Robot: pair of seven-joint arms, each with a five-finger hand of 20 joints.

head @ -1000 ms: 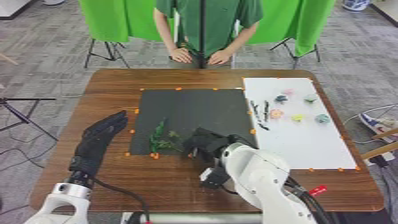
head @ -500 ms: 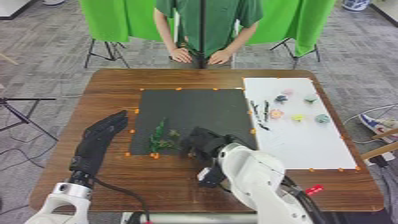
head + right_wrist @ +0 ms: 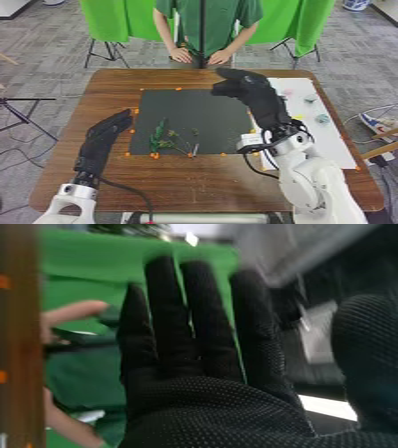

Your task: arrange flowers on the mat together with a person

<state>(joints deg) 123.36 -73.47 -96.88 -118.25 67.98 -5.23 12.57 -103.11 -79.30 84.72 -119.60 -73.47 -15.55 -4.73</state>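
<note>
R hand (image 3: 251,92) is held over black mat's (image 3: 178,107) far R corner, fingers straight, thumb (image 3: 369,349) apart. Green sprigs (image 3: 158,136) are laid on mat, nearer robot than R fingers, R of L hand's (image 3: 107,132) straight fingers. Flowers (image 3: 322,118) are set on white sheet (image 3: 333,150), R of R fingers.

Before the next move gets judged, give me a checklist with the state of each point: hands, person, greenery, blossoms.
1. Right hand empty, fingers extended: ok.
2. Left hand beside the black mat, off the greenery: ok.
3. Person's hands away from the greenery and blossoms, beyond the table's far edge: ok.
4. Greenery lying on the black mat: ok.
5. Blossoms all moved off the white mat: not ok; a bluish-green blossom lies there.
6. White mat unobstructed in the head view: not ok; the right arm covers part.
</note>
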